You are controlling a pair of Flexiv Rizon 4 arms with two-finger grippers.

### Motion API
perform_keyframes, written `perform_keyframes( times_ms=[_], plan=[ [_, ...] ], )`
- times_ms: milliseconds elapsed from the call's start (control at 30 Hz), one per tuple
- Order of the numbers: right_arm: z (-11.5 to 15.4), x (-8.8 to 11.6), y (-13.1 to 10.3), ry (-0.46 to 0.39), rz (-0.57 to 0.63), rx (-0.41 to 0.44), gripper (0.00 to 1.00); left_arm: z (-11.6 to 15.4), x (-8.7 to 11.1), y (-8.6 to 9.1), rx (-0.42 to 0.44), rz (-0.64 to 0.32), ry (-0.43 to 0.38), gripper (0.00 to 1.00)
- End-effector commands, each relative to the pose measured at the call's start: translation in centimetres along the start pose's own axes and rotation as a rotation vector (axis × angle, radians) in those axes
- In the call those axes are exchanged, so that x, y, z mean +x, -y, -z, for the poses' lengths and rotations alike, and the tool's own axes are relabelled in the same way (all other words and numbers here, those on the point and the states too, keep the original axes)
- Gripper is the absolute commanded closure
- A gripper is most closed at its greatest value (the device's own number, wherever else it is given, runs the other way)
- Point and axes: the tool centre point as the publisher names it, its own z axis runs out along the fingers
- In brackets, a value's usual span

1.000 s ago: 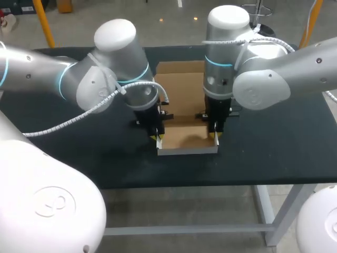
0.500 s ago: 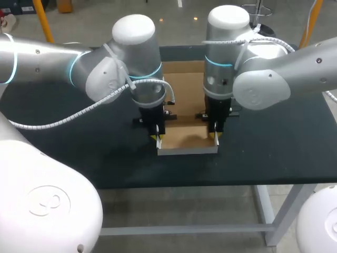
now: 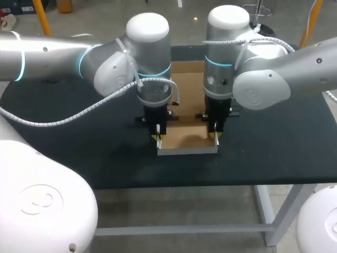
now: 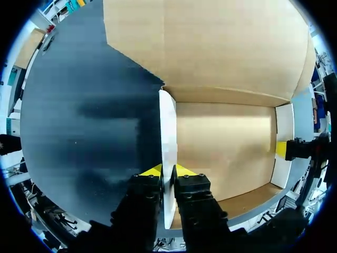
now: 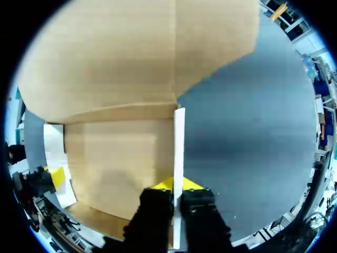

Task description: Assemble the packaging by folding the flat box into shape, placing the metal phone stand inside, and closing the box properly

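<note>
Two grippers hold one half-folded box (image 3: 187,141) that sits near the front edge of the black counter (image 3: 274,147). The left gripper (image 4: 167,171) is closed on the upright white left wall (image 4: 167,132), with one yellow tip on each side of it, and the right gripper (image 5: 177,184) is closed the same way on the right wall (image 5: 179,142). The brown floor (image 4: 226,142) lies open between the raised walls, a low front wall (image 3: 187,150) stands up, and the wide lid flap (image 3: 181,81) stands raised behind.
</note>
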Motion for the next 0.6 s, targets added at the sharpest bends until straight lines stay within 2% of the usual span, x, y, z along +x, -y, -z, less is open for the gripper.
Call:
perform_keyframes(
  times_ms=[33,67,233,367,600],
  plan=[
    [0.02,0.25,-0.03,0.002,0.001,0.004,1.0,-1.66,0.67,0.26,-0.002,0.0,0.075,0.84],
    [0.02,0.25,-0.03,0.002,0.001,0.004,1.0,-1.7,0.67,0.25,-0.003,0.0,0.075,0.82],
    [0.02,0.25,-0.03,0.002,0.001,0.004,1.0,-1.74,0.63,0.24,-0.003,0.002,0.069,0.88],
    [0.02,0.25,-0.03,0.002,0.001,0.004,1.0,-1.79,0.54,0.21,-0.002,0.004,0.066,1.0],
    [0.02,0.25,-0.03,0.002,0.001,0.004,1.0,-1.6,0.32,0.0,0.012,0.0,0.057,1.0]
  ],
)
